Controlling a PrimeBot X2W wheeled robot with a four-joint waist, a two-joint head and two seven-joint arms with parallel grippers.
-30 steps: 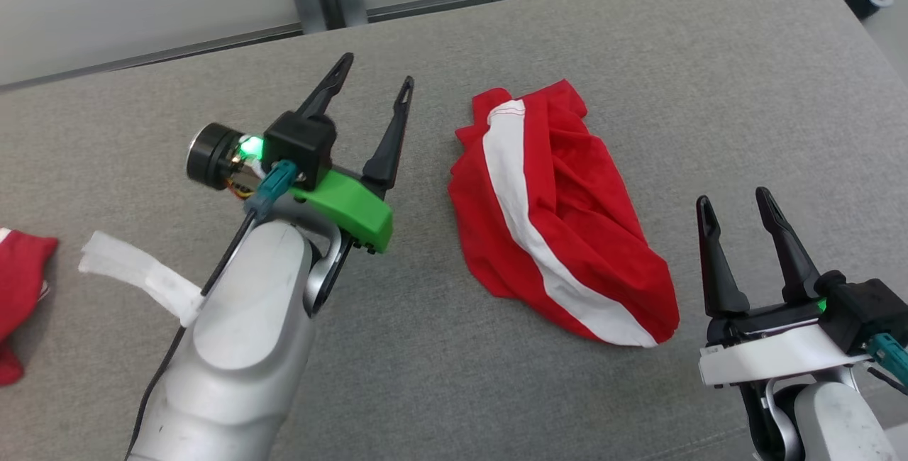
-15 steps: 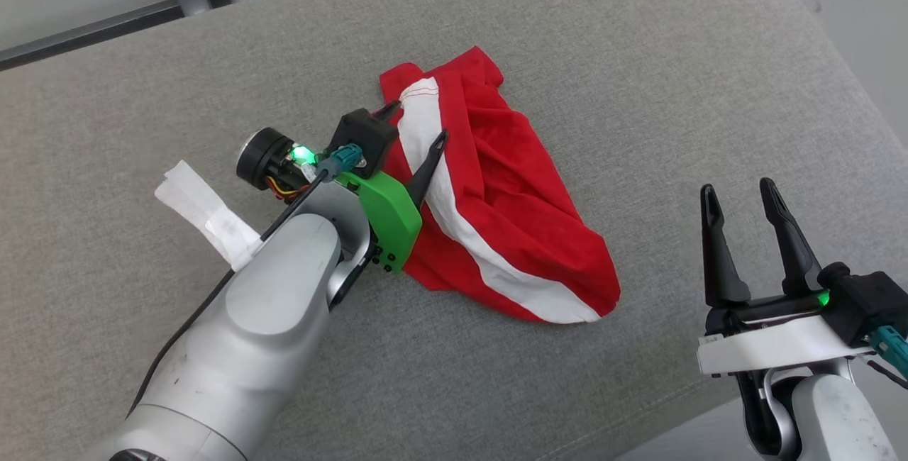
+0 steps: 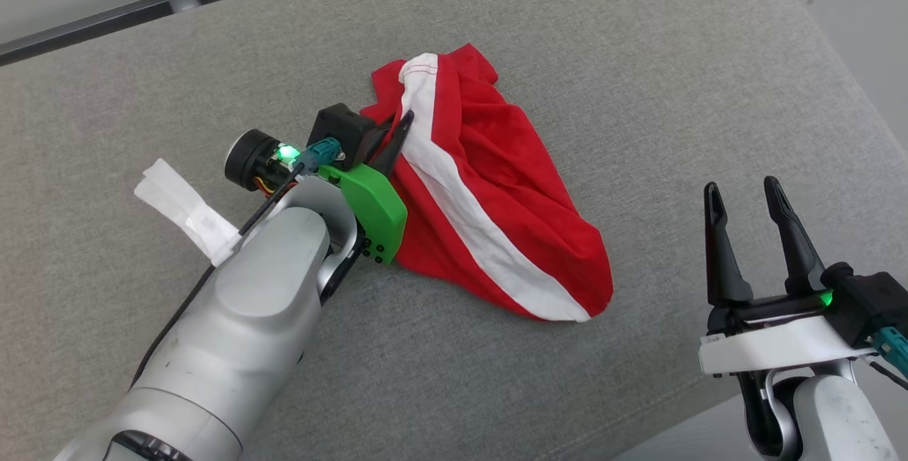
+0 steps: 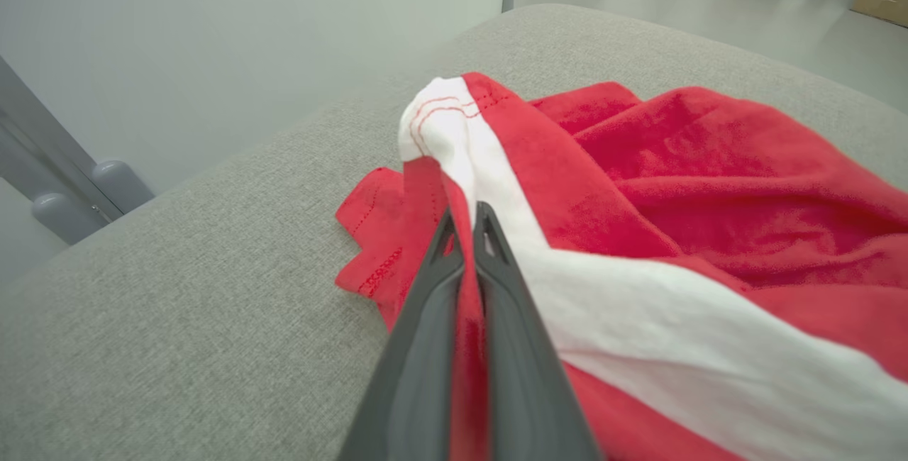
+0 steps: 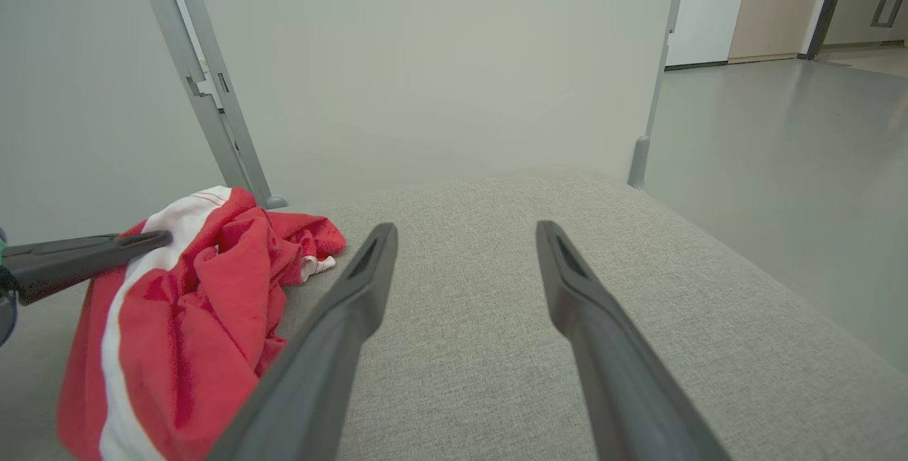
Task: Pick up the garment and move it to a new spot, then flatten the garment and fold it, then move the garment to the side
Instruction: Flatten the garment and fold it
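Note:
The garment (image 3: pixel 496 184) is a crumpled red piece with a white stripe, lying in the middle of the grey padded table (image 3: pixel 638 57). My left gripper (image 3: pixel 399 124) is shut on a fold at its left edge near the white stripe's top; in the left wrist view the fingers (image 4: pixel 425 319) pinch red cloth of the garment (image 4: pixel 709 184) between them. My right gripper (image 3: pixel 741 191) stands open to the garment's lower right, apart from it, nothing between its fingers (image 5: pixel 333 333). The garment (image 5: pixel 177 291) lies at the left of the right wrist view, with my left gripper's tips (image 5: pixel 152 237) at its edge.
A white paper-like tag (image 3: pixel 188 209) sticks out beside my left forearm. The table's rounded right edge (image 3: pixel 851 92) drops to the floor. Grey frame posts (image 5: pixel 206 92) stand behind the table against a pale wall.
My left gripper, open one second ago and left of the garment, reached its left edge and has shut on a fold there. The head camera shifted. My right gripper moved a little sideways.

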